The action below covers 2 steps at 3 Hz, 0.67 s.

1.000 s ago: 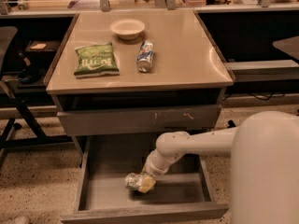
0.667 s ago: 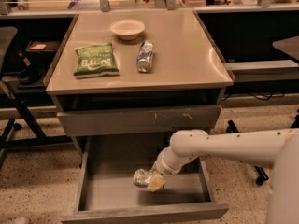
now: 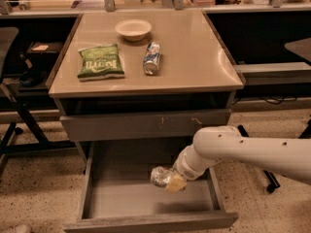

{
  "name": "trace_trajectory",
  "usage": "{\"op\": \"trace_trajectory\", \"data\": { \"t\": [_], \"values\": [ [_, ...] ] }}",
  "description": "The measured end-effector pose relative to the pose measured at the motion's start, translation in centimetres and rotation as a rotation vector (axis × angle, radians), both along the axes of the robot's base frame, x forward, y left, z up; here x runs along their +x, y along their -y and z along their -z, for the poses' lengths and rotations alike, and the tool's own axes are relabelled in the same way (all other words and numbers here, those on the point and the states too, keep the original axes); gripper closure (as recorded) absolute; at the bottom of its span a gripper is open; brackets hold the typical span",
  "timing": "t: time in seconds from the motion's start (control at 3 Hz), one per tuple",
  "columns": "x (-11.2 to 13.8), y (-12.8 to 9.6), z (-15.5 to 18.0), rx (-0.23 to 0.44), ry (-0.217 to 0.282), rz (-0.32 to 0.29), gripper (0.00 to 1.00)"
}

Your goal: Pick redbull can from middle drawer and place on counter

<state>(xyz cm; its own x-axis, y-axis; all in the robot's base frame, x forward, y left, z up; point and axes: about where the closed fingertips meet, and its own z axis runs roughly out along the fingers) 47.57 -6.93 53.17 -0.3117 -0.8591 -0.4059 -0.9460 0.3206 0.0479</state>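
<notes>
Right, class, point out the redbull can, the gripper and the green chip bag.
redbull can (image 3: 158,175): camera view, on its shiny silver side.
gripper (image 3: 171,182): camera view, over the open middle drawer (image 3: 126,200), at its tips closed on the can.
green chip bag (image 3: 99,61): camera view, on the bag's printed front.

The gripper (image 3: 166,179), fingers clamped on the redbull can (image 3: 158,175), has risen rightward above the middle drawer (image 3: 121,200).
</notes>
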Motion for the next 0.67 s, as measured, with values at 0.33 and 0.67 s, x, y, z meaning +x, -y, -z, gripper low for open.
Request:
{"op": "trace_trajectory", "data": {
  "t": [0.33,0.67],
  "values": [
    [0.0,-0.1,0.1,0.001,-0.002,-0.001,1.0],
    [0.2,0.9,-2.1,-0.009,0.007,0.04,1.0]
  ]
}}
